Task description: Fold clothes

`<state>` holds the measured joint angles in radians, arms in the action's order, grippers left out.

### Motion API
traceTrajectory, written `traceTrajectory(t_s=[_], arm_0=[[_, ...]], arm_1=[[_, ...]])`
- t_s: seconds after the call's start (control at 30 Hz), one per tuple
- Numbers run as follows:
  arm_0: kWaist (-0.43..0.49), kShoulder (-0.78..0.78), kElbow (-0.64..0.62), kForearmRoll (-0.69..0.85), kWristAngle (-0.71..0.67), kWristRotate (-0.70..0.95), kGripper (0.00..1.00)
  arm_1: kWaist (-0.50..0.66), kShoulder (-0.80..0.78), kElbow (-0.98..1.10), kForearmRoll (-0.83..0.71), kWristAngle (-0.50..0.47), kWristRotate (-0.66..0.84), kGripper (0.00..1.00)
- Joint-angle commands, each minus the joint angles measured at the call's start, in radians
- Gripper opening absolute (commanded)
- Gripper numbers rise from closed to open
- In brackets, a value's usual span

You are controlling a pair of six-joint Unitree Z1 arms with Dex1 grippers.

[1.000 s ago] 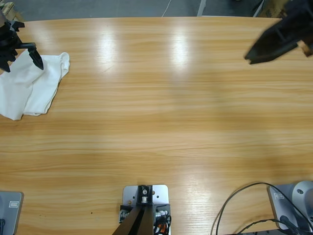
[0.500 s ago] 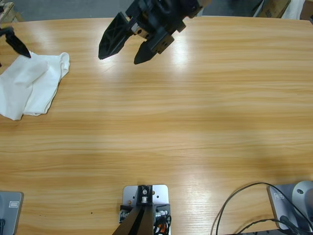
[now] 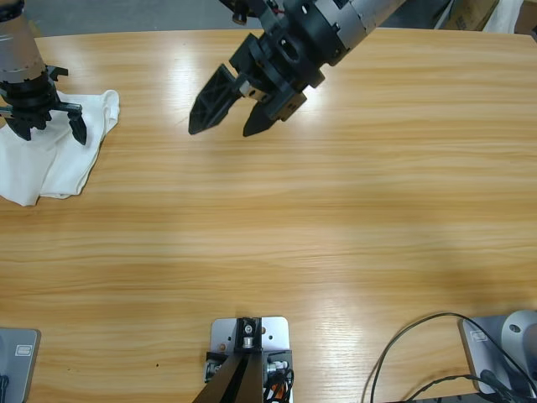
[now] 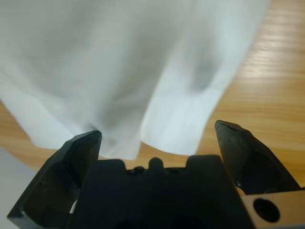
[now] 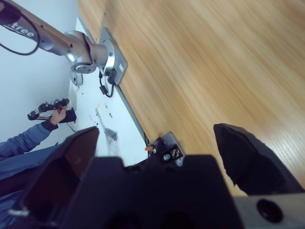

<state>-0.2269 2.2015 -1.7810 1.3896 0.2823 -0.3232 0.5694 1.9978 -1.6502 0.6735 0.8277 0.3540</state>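
Note:
The clothes [image 3: 59, 159] are one white garment, bunched at the table's far left edge in the high view, part of it running off the picture. My left gripper [image 3: 49, 126] hangs open right over its upper part, nothing between the jaws. In the left wrist view the white cloth [image 4: 119, 62] fills the frame just beyond the open left gripper [image 4: 159, 133]. My right gripper [image 3: 222, 128] comes down from the top middle and is open over bare wood, well right of the cloth. The right wrist view shows the right gripper [image 5: 155, 133] open, with the table and its edge beyond it.
The wooden table [image 3: 336, 235] stretches bare to the right. A black cable [image 3: 403, 353] curls at the bottom right. In the right wrist view a silver arm base [image 5: 81, 52] sits on the table at its edge, and a person's blue sleeve [image 5: 24, 143] shows low at the left.
The right arm swung from the right edge to the top middle, then lower and slightly right. The left gripper left the cloth toward the corner and came back over it.

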Motion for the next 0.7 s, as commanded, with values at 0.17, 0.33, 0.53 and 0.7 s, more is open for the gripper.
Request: traceTrajectory(t_s=[0.17,0.33,0.53,0.7], arm_0=[[-0.005,0.066,-0.01,-0.003,0.1,-0.045,0.912],[0.003,0.079,-0.016,-0.003,0.1,-0.039,0.528],[0.003,0.107,-0.009,-0.003,0.1,-0.039,0.53],[0.004,0.107,-0.01,-0.003,0.1,-0.036,0.0]], arm_1=[[-0.021,-0.041,0.109,-0.017,0.012,-0.034,1.0],[-0.041,-0.063,0.147,-0.034,0.024,-0.039,1.0],[-0.06,-0.083,0.162,-0.035,0.035,-0.047,1.0],[-0.072,-0.093,0.173,-0.037,0.044,-0.053,1.0]])
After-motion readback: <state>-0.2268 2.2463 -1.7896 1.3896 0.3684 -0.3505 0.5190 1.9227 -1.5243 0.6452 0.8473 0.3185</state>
